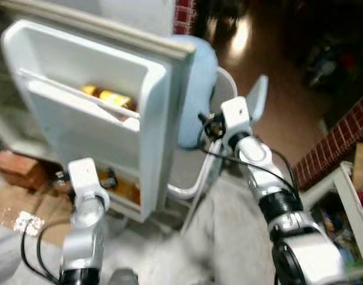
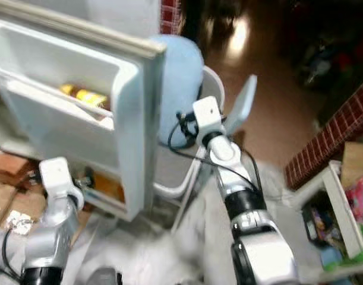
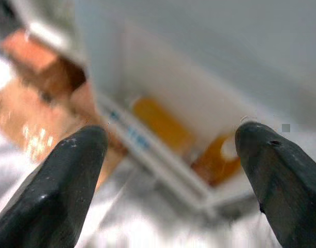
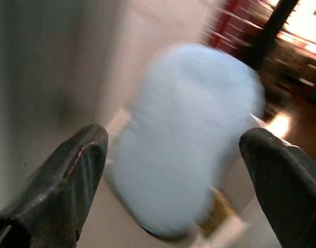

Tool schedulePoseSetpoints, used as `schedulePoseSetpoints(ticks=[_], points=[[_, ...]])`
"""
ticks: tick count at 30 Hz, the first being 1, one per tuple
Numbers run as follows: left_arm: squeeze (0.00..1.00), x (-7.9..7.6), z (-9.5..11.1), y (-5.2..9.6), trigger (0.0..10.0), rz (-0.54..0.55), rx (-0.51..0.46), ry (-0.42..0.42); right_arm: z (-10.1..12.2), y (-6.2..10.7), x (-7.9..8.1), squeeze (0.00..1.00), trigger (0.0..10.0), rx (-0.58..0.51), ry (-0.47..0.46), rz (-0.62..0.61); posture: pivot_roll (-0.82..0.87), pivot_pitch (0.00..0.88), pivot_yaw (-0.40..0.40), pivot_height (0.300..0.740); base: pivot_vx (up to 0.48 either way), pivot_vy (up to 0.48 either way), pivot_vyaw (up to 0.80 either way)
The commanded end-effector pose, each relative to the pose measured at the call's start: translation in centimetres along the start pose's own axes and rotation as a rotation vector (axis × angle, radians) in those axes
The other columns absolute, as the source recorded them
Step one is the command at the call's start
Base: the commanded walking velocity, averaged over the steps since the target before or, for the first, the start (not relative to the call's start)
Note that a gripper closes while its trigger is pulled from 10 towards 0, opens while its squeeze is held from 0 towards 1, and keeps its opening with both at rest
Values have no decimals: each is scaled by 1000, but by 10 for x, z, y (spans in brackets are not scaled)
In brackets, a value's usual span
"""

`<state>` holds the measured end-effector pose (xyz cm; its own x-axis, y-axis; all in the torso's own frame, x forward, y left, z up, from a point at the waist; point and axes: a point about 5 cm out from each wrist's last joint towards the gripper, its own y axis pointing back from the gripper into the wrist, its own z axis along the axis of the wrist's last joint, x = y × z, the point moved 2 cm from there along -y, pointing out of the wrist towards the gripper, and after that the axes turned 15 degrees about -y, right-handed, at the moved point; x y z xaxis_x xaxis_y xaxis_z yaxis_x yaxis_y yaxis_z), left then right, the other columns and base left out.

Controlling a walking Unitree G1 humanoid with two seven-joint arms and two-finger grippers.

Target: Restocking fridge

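Observation:
The white fridge door (image 1: 151, 119) stands open before me. A yellow bottle (image 1: 113, 98) lies in its upper shelf, and orange bottles (image 1: 125, 190) sit in the lowest shelf. My left gripper (image 3: 173, 144) is open and empty, held low in front of that lowest shelf, where the orange bottles (image 3: 214, 160) show between its fingers. My right gripper (image 4: 173, 150) is open and empty too. It is raised beside the door's outer edge, facing the light blue cushion on the chair.
The grey chair (image 1: 196, 89) with a white frame (image 1: 193, 190) and a light blue cushion stands right behind the door's edge. Bricks (image 1: 18, 169) and flat cardboard (image 1: 15, 208) lie at the left. A brick wall (image 1: 341, 139) and a white shelf unit (image 1: 347, 202) are at the right.

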<state>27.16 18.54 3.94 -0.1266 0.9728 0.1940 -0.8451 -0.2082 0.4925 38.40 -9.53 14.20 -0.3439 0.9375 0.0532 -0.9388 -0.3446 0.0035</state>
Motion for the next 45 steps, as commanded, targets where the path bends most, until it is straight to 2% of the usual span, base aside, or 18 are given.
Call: schedulePoseSetpoints(ticks=[1,5,7,8,10,11,12,13,15,16,19,21,22,28,32,38,42,45], points=[[0,-16,-3,6,10000,-111,37,-36,15,-7,13,0,10000,-48,0,54,111,0,-106,716,0,0,800],[0,-30,-9,8,10000,-210,64,-142,22,-15,24,0,10000,-62,-43,59,112,0,-104,716,0,0,800],[0,-31,-8,6,10000,-217,72,-151,30,-21,35,0,10000,-79,-73,84,112,0,-101,716,0,0,800],[0,-31,-8,6,10000,-222,81,-155,37,-23,51,0,10000,-92,-126,167,112,0,-101,716,0,0,800],[0,-31,-8,6,10000,-225,85,-157,39,-23,57,0,10000,-96,-145,202,115,0,-102,716,0,0,800],[0,-32,-7,8,10000,-237,93,-169,46,-17,79,0,10000,-97,-236,390,119,0,-103,716,0,0,0],[0,-32,-7,8,10000,-237,93,-169,46,-17,79,0,10000,-97,-236,390,119,0,-103,716,0,0,0],[0,-32,-7,9,10000,-247,101,-177,50,-8,94,0,10000,-83,-298,555,117,0,-104,716,0,0,0],[0,-32,-7,9,10000,-249,103,-181,52,-3,100,0,10000,-72,-319,627,117,0,-104,716,0,0,0],[0,-33,-8,10,10000,-259,110,-200,48,29,110,0,10000,-6,-288,916,114,0,-106,716,0,0,0],[0,-36,-8,10,10000,-279,115,-217,38,56,104,0,10000,88,-279,1092,113,0,-106,716,0,0,0],[0,-37,-7,10,10000,-286,115,-227,24,55,91,0,10000,145,-207,1053,109,0,-105,716,0,0,0],[0,-39,-6,11,10000,-304,120,-230,6,48,73,0,10000,209,-108,961,107,0,-102,716,0,0,0],[0,-46,-6,15,10000,-360,133,-236,-17,40,47,0,10000,300,68,818,107,0,-98,716,0,0,0],[0,-48,-5,15,10000,-368,130,-255,-23,16,23,0,10000,311,277,501,112,0,-98,716,0,0,0],[0,-45,-6,14,10000,-355,134,-256,10,-9,36,0,10000,133,80,325,121,0,-101,716,0,0,0],[0,-45,-5,14,10000,-353,135,-262,39,-11,74,0,10000,26,-248,485,124,0,-105,716,0,0,0],[0,-45,-5,13,10000,-351,135,-264,54,-2,98,0,10000,21,-371,657,124,0,-106,716,0,0,0]])
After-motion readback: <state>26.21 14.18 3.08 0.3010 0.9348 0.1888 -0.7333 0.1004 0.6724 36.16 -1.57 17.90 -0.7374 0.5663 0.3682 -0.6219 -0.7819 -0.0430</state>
